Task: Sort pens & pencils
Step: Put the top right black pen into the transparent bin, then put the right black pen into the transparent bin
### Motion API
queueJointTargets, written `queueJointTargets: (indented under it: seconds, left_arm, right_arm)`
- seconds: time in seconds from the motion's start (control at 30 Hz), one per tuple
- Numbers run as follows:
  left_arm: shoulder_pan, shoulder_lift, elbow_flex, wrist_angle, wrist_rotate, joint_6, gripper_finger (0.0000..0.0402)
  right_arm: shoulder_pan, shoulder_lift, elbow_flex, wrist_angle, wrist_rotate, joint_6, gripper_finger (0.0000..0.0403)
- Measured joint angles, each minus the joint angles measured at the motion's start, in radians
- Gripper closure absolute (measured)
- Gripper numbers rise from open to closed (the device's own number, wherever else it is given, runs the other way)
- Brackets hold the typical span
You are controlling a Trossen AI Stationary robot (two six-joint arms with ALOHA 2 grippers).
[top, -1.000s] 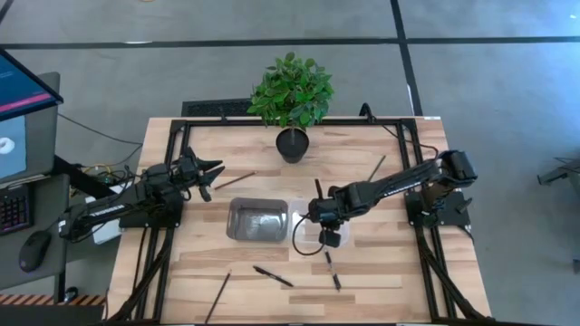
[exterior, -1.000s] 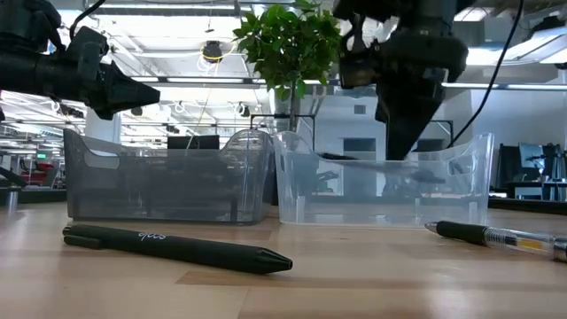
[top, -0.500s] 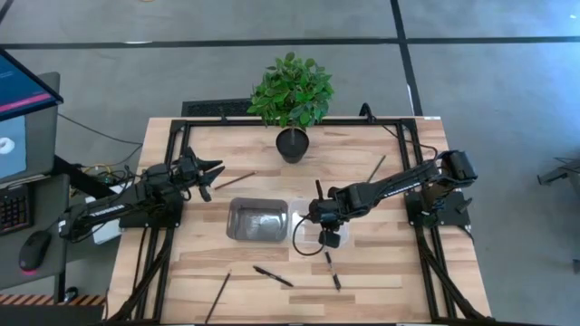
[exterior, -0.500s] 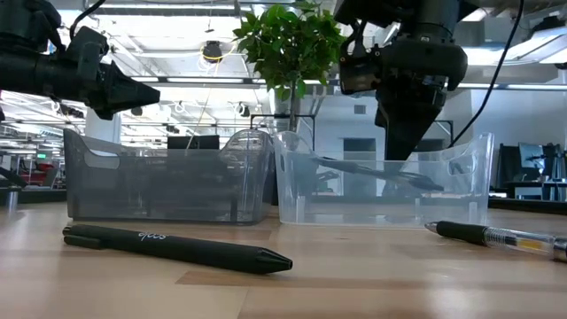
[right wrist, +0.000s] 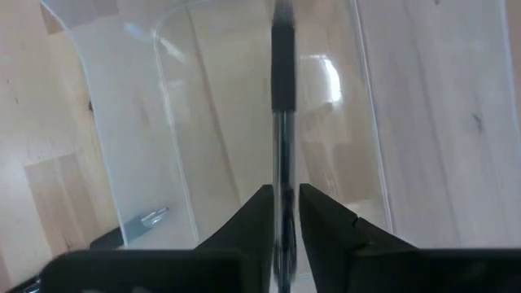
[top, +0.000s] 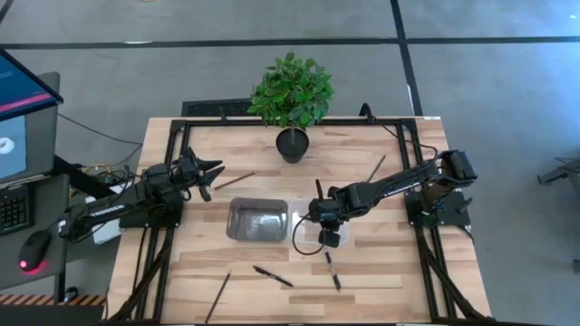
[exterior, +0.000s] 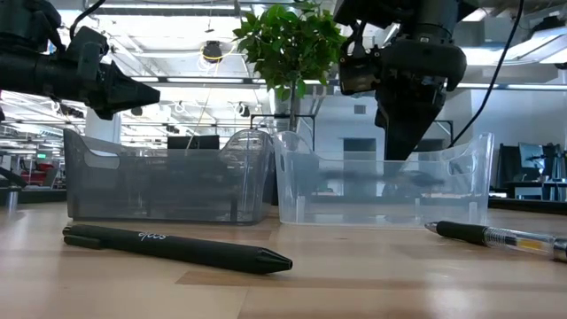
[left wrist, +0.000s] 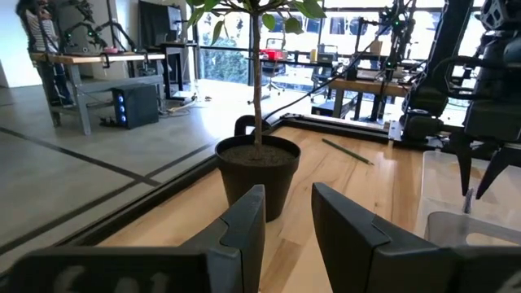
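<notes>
My right gripper (top: pixel 319 217) hangs, fingers down, over the clear tray (top: pixel 304 243), its fingers a narrow gap apart. A pen (right wrist: pixel 282 73) with a black grip and a clear barrel shows in that gap, lying about level low in the tray (exterior: pixel 390 178). Two more pens (top: pixel 272 276) (top: pixel 333 274) lie flat on the table's near part. Thin pencils lie flat at the near left (top: pixel 218 295), beside my left gripper (top: pixel 236 180) and at the far right (top: pixel 377 167). My left gripper (top: pixel 210 172) waits open and level at the table's left. My right gripper comes at the pen from above with its fingers (right wrist: pixel 256 216) along the barrel. I cannot tell whether they touch it. The pen (right wrist: pixel 282 122) lies lengthwise in the clear tray.
A grey tray (top: pixel 237 222) stands just left of the clear one. A potted plant (top: pixel 292 95) stands at the far middle. A black frame (top: pixel 181 136) runs along the table's edges. A monitor (top: pixel 18 109) stands off the table's left.
The pen under my right gripper tipped, one end up and the other down, inside the clear tray. It has since come about level low in the tray. Both arms have kept their places.
</notes>
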Motion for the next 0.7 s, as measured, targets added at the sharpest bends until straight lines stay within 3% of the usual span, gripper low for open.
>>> queueJointTargets:
  seconds: [0.3, 0.43, 0.7]
  left_arm:
    - [0.000, 0.000, 0.000, 0.000, 0.000, 0.000, 0.0308]
    - [0.000, 0.000, 0.000, 0.000, 0.000, 0.000, 0.0308]
    - [0.000, 0.000, 0.000, 0.000, 0.000, 0.000, 0.0308]
  right_arm:
    - [0.000, 0.000, 0.024, -0.032, -0.002, 0.043, 0.0275]
    - [0.001, -0.002, 0.125, -0.123, -0.002, 0.120, 0.0269]
    - [0.050, -0.004, 0.376, -0.338, 0.002, 0.431, 0.0270]
